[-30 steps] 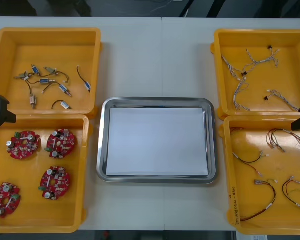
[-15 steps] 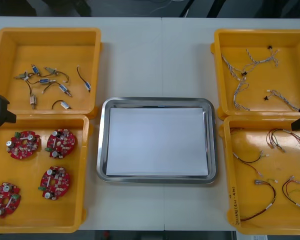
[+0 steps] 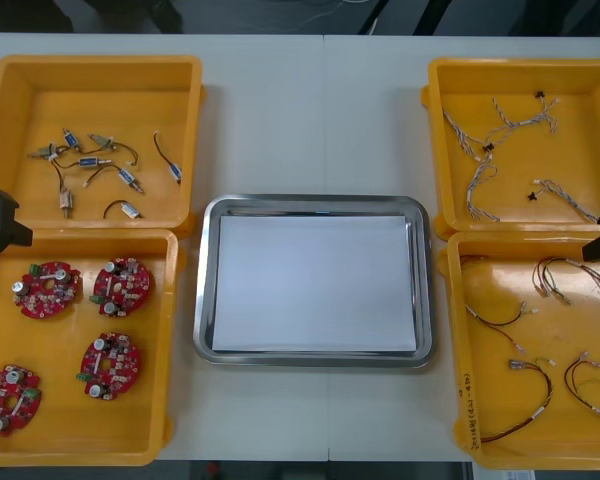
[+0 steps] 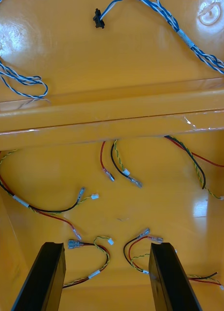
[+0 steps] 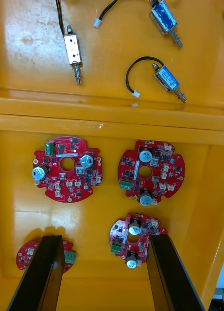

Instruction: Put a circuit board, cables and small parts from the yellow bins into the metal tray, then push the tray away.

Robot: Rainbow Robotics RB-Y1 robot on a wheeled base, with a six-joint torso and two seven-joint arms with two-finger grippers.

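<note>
Light table (image 3: 320, 110), seen steeply from above, bears four yellow bins (image 3: 90, 95) — two per side — flanking the metal tray (image 3: 202, 280), white inside and holding nothing yet, presumably set centrally so that either arm may reach it. Left gripper (image 5: 103, 240), fingers spread apart, hovers over the near-left bin's circuit boards (image 5: 77, 182); right gripper (image 4: 106, 248), likewise released, hangs over red and yellow cables (image 4: 125, 172) near-right. Blue and white cables (image 4: 185, 38) lie far-right, small metal parts (image 5: 73, 48) far-left.

Bare table (image 3: 310, 120) beyond the metal tray (image 3: 315, 201) lies open between the yellow bins (image 3: 194, 140).
</note>
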